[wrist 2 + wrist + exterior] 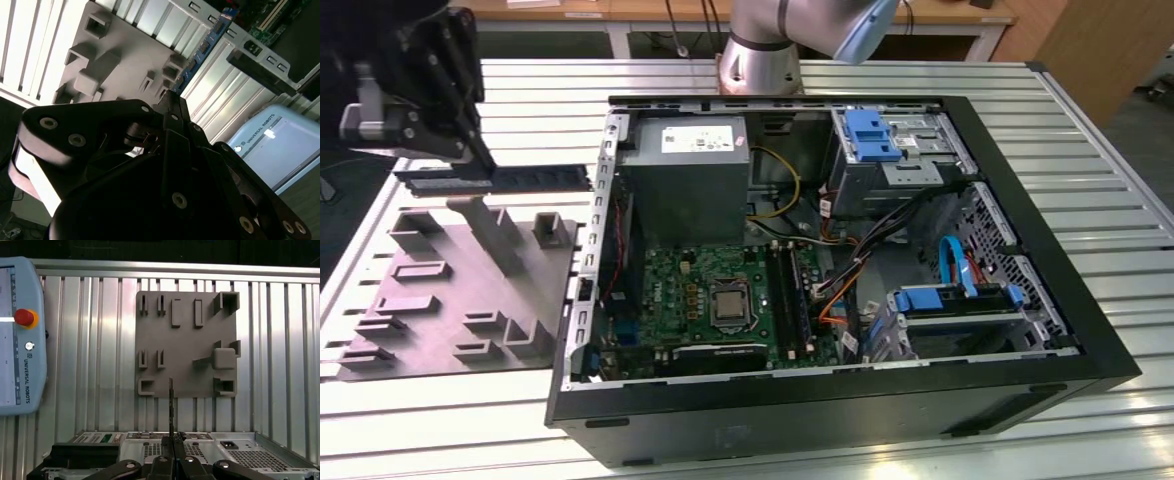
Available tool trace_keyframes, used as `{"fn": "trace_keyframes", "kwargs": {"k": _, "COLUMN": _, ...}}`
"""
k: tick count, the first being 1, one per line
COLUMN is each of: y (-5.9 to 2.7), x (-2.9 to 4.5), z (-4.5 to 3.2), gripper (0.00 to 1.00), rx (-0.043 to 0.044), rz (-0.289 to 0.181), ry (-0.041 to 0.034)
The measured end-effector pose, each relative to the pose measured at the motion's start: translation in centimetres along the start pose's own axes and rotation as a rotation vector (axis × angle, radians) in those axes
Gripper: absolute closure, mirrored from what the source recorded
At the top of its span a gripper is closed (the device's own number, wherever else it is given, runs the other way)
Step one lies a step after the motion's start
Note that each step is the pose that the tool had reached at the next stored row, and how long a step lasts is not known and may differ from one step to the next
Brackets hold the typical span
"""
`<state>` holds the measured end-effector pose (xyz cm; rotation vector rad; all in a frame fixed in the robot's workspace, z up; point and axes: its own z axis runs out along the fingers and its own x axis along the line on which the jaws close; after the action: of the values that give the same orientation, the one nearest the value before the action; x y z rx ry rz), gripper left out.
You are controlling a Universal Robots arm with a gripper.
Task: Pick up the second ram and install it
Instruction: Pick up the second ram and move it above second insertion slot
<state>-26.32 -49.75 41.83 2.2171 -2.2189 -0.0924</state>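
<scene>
Ribbed aluminium worktop carries all items of the station. The largest item, an open computer case, is laid on its side with the open face upward. By judgement, this presents the green motherboard and its long black memory slots to an approach from above.

A grey fixture plate is set on the worktop just beside the case, at the exterior view's left. Its raised posts and pockets are evidently provided to keep parts upright for pickup. In the first wrist view, a light blue teach pendant is seen lying on the worktop, well apart from the plate.

The gripper is positioned over the case side of the fixture plate. Its fingers are closed on the second ram, which is clamped across its flat faces. The first wrist view shows the stick edge-on between them.

The second ram is held level and lengthwise, above the plate and apparently clear of its posts. It is outside the case, near the case wall. It has not been brought to the memory slots. Holding the stick on edge is judged to keep its long edge free for seating.
</scene>
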Motion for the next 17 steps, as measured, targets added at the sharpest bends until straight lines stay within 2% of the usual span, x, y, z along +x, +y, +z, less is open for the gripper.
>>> {"fn": "trace_keyframes", "kwargs": {"k": 17, "y": -5.54, "x": -0.01, "z": -0.25, "gripper": 0.89, "rx": -0.0001, "rz": 0.000, "ry": 0.0001}}
